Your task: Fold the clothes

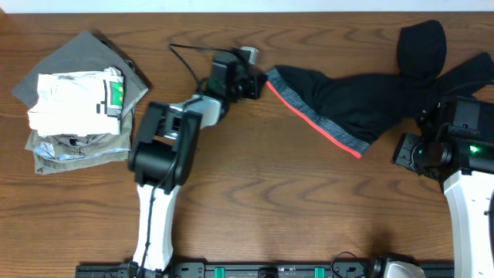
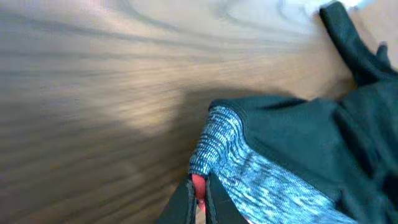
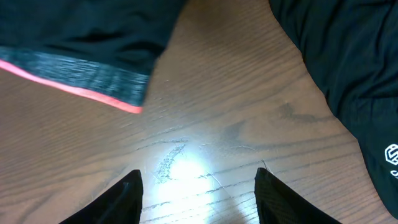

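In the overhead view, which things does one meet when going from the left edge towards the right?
stack of folded clothes → left gripper → black garment with a grey and red waistband

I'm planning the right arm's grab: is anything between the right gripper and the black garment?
Nothing visible. The right gripper hangs open over bare table; the black garment lies just ahead, its waistband end nearest. The left gripper pinches the waistband's other end.
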`<action>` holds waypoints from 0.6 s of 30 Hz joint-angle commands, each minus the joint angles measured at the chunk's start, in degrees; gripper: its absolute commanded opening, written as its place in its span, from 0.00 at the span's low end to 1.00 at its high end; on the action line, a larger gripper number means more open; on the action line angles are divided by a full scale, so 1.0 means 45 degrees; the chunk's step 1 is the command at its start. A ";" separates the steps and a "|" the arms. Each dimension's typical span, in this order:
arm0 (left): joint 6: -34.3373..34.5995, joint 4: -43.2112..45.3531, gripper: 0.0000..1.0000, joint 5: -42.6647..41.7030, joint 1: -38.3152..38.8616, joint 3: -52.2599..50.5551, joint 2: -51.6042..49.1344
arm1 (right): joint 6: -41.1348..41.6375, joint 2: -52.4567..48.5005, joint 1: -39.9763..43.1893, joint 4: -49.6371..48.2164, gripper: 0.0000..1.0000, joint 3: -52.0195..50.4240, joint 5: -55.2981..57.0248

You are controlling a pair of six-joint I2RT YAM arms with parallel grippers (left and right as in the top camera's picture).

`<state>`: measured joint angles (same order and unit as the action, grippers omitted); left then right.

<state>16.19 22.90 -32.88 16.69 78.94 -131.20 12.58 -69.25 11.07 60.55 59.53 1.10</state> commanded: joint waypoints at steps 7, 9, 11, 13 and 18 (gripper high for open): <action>-0.0355 -0.2302 0.06 0.0942 -0.2273 0.0015 0.3293 | 0.0000 0.0005 0.0131 0.0015 0.56 0.0097 0.0087; -0.0476 -0.2317 0.06 0.1515 -0.2812 0.0015 0.3555 | 0.0000 0.0005 0.0131 0.0019 0.56 0.0097 0.0087; -0.0466 -0.2317 0.06 0.1802 -0.3327 0.0015 0.3701 | 0.0000 0.0005 0.0131 0.0019 0.57 0.0097 0.0087; -0.0126 -0.2501 0.15 0.1783 -0.3725 0.0015 0.3750 | 0.0000 0.0005 0.0131 0.0019 0.57 0.0097 0.0087; 0.0243 -0.4983 0.98 0.0967 -0.3886 0.0015 0.3750 | 0.0000 0.0005 0.0131 0.0024 0.57 0.0097 0.0087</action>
<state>16.53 3.75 -26.68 -1.83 78.89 -114.74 12.56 -69.25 11.07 60.60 59.53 1.10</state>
